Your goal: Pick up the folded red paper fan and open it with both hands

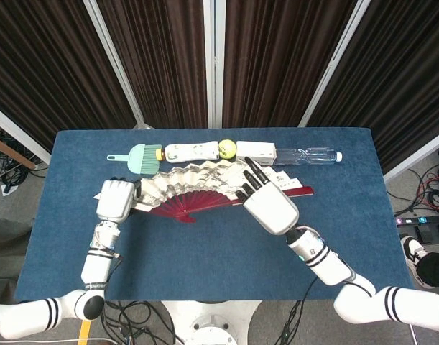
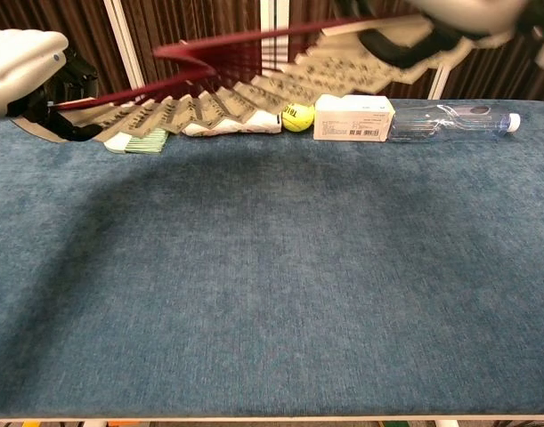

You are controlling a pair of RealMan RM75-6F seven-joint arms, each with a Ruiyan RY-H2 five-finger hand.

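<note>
The red paper fan (image 1: 197,188) is spread wide and held above the blue table (image 1: 205,266), its beige lettered paper on the far side and its red ribs (image 1: 194,208) fanning toward me. My left hand (image 1: 115,200) grips the fan's left end stick. My right hand (image 1: 266,205) holds the right end, where a red outer stick (image 1: 299,192) juts out to the right. In the chest view the fan (image 2: 227,98) arches across the top, between the left hand (image 2: 27,76) and the right hand (image 2: 450,20).
Along the table's far edge lie a green brush (image 1: 140,157), a white tube-shaped item (image 1: 192,152), a yellow tennis ball (image 1: 227,148), a white box (image 1: 256,152) and a clear plastic bottle (image 1: 309,154). Dark curtains hang behind.
</note>
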